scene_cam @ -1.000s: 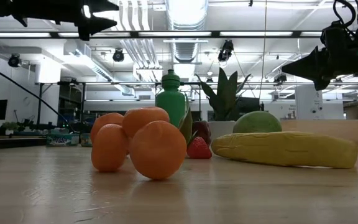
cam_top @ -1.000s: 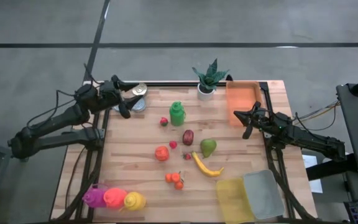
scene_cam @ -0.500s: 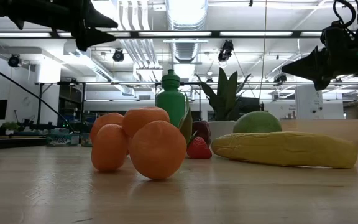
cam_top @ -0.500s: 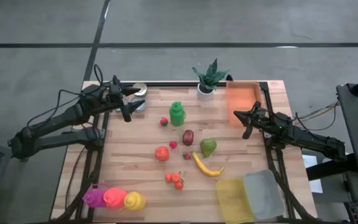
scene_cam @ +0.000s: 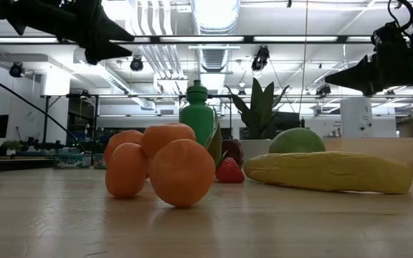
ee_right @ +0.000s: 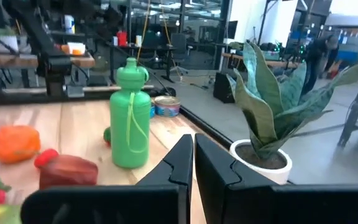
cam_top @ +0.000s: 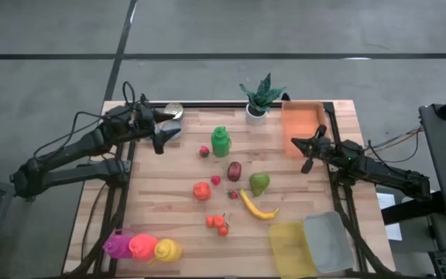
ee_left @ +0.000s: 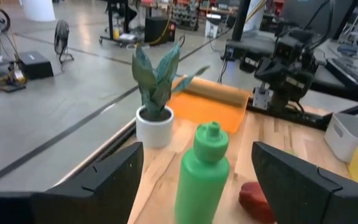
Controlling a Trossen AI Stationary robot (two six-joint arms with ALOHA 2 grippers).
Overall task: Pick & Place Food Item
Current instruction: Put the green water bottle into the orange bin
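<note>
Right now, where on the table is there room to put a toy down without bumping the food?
The wood along the left edge is bare, between the cans and the three colored bottles. Another bare strip lies on the right, between the orange bin and the clear bin. The middle is crowded: green bottle, pear, banana, small oranges.

One green bottle (cam_top: 221, 142), one potted plant (cam_top: 259, 98), two cans (cam_top: 173, 111) and one banana (cam_top: 257, 207). One orange tray (cam_top: 301, 126), one yellow bin (cam_top: 292, 249), one clear bin (cam_top: 329, 240). Three squeeze bottles (cam_top: 142, 247) at the near left. Small oranges (cam_top: 217, 224) number three, possibly four. Two arms.
</note>
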